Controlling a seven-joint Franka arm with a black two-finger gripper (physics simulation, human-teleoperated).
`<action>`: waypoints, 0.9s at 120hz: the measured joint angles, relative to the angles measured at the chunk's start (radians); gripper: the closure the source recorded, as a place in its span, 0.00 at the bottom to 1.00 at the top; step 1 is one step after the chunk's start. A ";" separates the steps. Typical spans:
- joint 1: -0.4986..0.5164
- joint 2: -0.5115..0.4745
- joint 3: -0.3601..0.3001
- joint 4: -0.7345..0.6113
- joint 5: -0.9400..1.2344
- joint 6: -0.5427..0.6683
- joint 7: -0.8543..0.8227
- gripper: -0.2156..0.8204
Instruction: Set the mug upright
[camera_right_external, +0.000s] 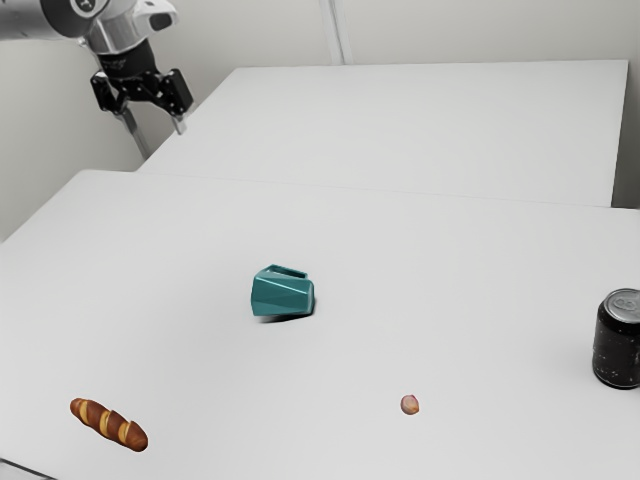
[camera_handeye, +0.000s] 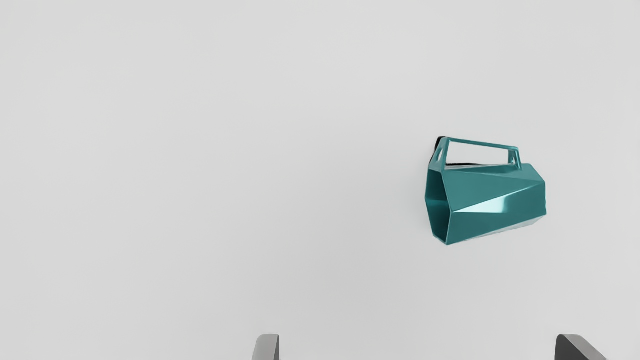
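Hand (camera_right_external: 154, 122) well apart from sideways mug (camera_handeye: 492, 200)

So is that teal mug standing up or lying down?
Lying down: the mug rests on its side, its open mouth facing sideways.

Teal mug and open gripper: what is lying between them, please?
Bare tabletop lies between the mug and the gripper, as the wrist view shows.

Bright, soft light covers the pale surface (camera_right_external: 400, 230); well apart from the pincer (camera_right_external: 154, 122), the mug (camera_handeye: 487, 185) glints above a dark shadow (camera_right_external: 287, 319).
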 joint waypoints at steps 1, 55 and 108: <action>0.000 -0.001 0.000 0.001 -0.003 -0.003 -0.001 0.21; 0.046 0.105 0.232 -0.547 -0.782 0.258 0.215 0.21; 0.185 0.280 0.042 -0.650 -1.233 0.360 0.658 0.21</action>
